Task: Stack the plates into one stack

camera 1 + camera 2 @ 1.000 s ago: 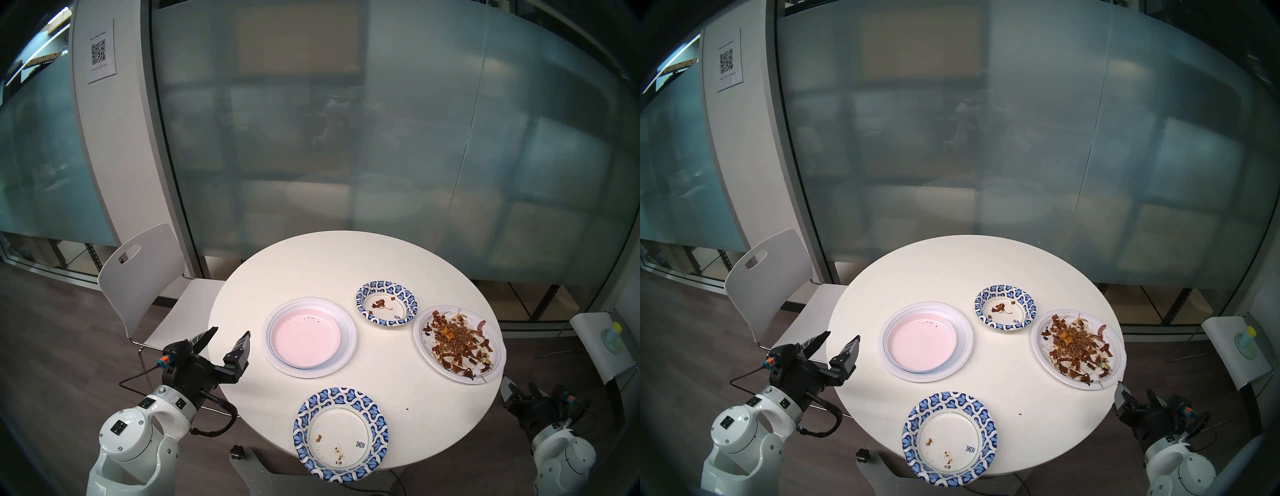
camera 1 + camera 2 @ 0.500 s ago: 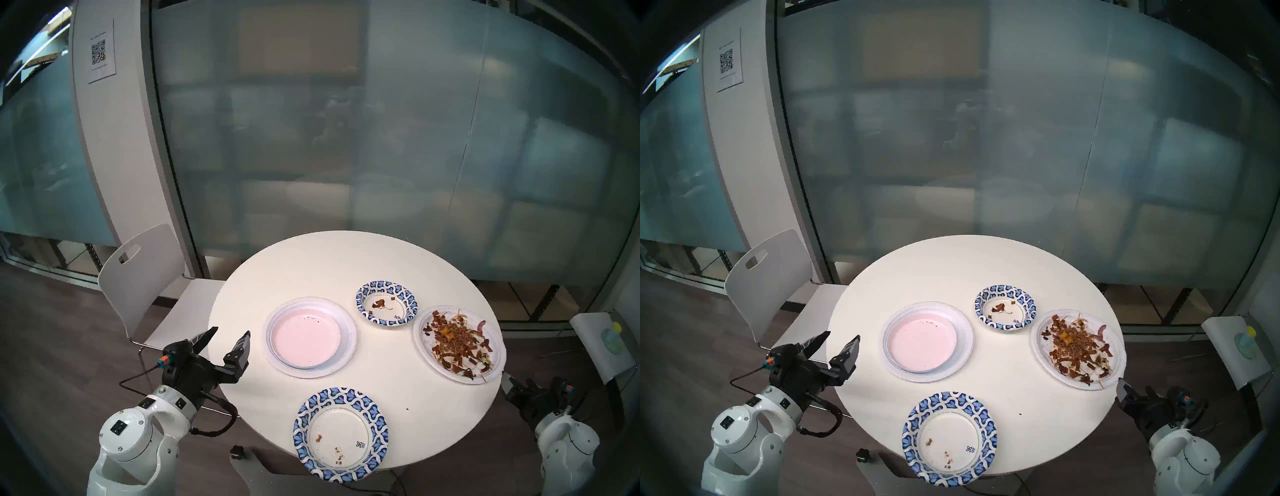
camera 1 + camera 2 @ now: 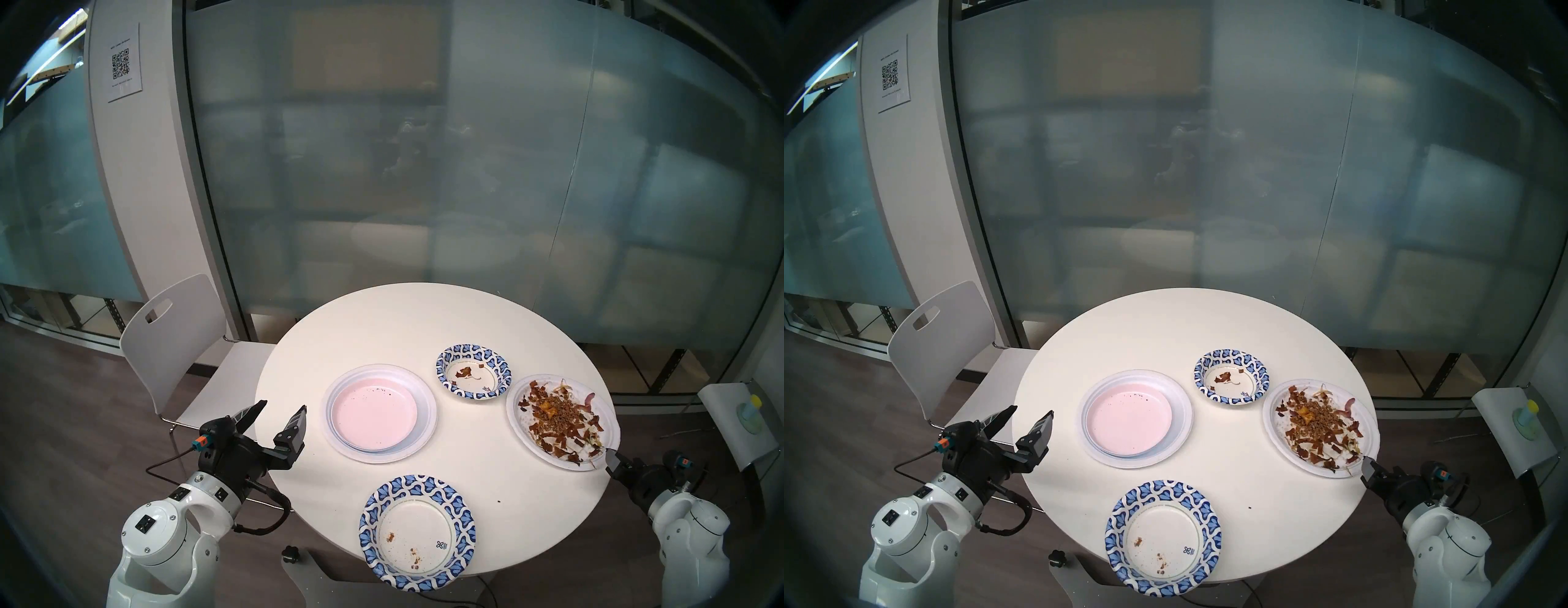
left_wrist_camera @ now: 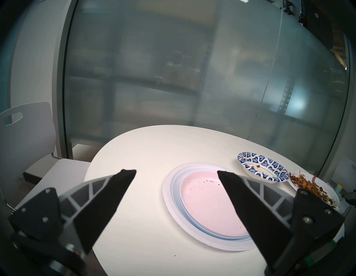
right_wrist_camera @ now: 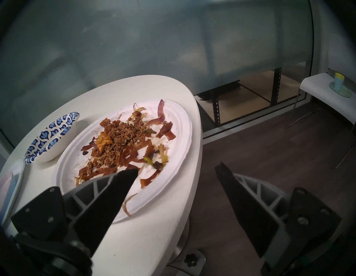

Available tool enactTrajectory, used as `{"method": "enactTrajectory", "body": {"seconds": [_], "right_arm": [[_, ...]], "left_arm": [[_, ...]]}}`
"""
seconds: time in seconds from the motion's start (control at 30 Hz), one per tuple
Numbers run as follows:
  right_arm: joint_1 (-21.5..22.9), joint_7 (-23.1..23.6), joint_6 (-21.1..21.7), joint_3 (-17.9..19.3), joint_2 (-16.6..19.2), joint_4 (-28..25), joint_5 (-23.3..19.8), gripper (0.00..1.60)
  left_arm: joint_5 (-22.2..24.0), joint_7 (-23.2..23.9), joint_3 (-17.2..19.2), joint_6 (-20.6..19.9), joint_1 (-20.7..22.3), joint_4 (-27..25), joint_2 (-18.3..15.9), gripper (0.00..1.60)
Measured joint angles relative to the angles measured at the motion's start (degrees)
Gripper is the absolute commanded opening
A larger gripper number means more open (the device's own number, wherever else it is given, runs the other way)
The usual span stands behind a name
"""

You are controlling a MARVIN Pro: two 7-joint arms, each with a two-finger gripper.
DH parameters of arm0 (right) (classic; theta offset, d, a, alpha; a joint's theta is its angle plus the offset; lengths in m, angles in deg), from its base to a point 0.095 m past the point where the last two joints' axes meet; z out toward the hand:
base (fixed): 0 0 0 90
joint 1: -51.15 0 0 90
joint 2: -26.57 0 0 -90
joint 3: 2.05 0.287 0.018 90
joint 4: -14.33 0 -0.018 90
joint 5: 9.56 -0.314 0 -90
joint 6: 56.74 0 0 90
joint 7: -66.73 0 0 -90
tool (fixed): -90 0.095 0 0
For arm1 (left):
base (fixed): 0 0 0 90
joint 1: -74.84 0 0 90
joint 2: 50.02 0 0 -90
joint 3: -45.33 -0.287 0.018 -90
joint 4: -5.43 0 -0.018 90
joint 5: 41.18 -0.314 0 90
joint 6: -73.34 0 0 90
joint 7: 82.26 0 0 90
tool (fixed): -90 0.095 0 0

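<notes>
Right gripper [image 5: 176, 169] spread wide, empty, straddling the near edge of the round white table [image 3: 382, 322]: one finger over the near rim of the large white disposable plate littered with brown food scraps [image 5: 179, 123], the other hanging off past the table edge over the floor. No contact that I can see.

Handling guess: thin paper or foam plate, light, floppy. Loaded with loose scraps, so it likely sags and spills if tilted. Best hold: pinch the bare rim nearest the claw, where it sits close to the table edge, and keep it level.

Left gripper [image 3: 282, 414] also spread, empty, parked at the table's left edge. Just ahead of it and to its right: pale pink plate [image 4: 208, 202] nested in a pale blue plate [image 4: 176, 190] on a wide white plate [image 4: 167, 196].

Small blue-and-white patterned paper bowl [image 5: 52, 138] sits beyond the scrap plate, to the right claw's left, just beside it. Larger blue-patterned paper plate [image 3: 418, 533] overhangs the table's near edge, between the arms.

Hard to tell: whether the finger touches the rim; right fingertips mostly hidden in head views; blue plate shows only as a rim sliver.
</notes>
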Motion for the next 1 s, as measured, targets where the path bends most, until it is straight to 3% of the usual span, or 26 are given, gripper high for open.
{"method": "enactTrajectory", "body": {"seconds": [0.53,1.0], "right_arm": [[5.92,-3.79,4.46,-3.31,3.75,4.35,2.26,1.41],[8.24,-5.6,6.96,-6.25,5.95,5.47,5.54,1.34]], "left_arm": [[-0.17,0.21,0.08,-0.01,0.04,0.0,0.23,1.6],[-0.34,0.33,0.14,-0.03,0.06,0.0,0.41,1.6]]}}
